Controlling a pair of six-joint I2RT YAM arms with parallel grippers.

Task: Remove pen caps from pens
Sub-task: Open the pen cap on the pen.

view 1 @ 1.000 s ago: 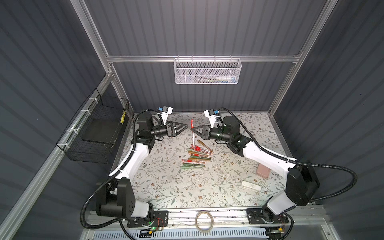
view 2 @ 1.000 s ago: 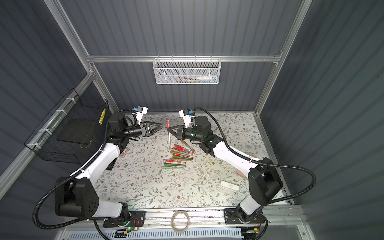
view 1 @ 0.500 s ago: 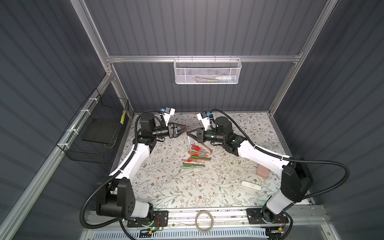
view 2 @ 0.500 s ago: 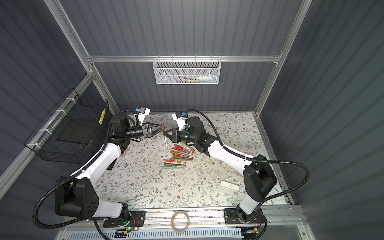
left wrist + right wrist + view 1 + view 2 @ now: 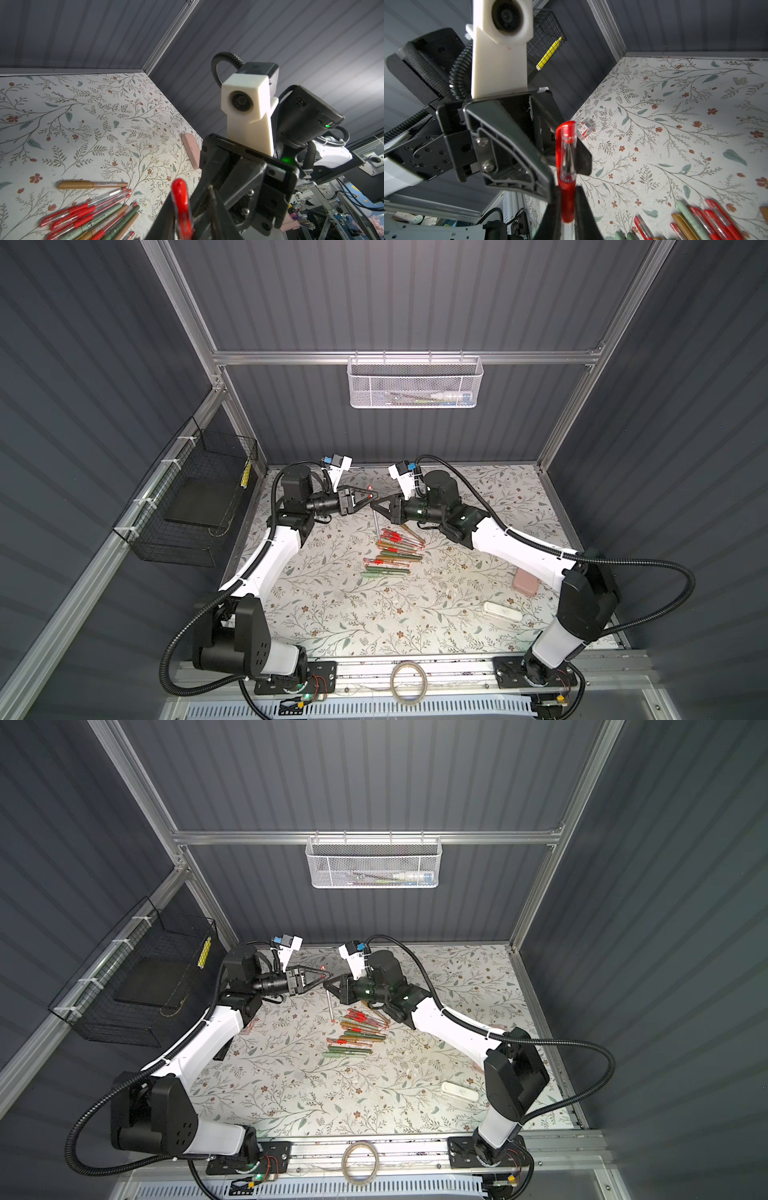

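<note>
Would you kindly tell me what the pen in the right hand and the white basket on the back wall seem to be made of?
Pen: likely glossy plastic; its clear part shows the tip inside, and the red parts shine. Basket: probably white-painted metal mesh, matte; a fine perforated grid under a stiff rim.

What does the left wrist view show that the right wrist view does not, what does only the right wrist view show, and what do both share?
Only the left wrist view: the pink case, a mustard-brown pen lying alone, and the right arm's camera. Only the right wrist view: the black wire basket with a yellow marker behind its mesh, and a small clear packet. Both: the red-capped pen raised close to the lens, the heap of pens and the floral table.
</note>
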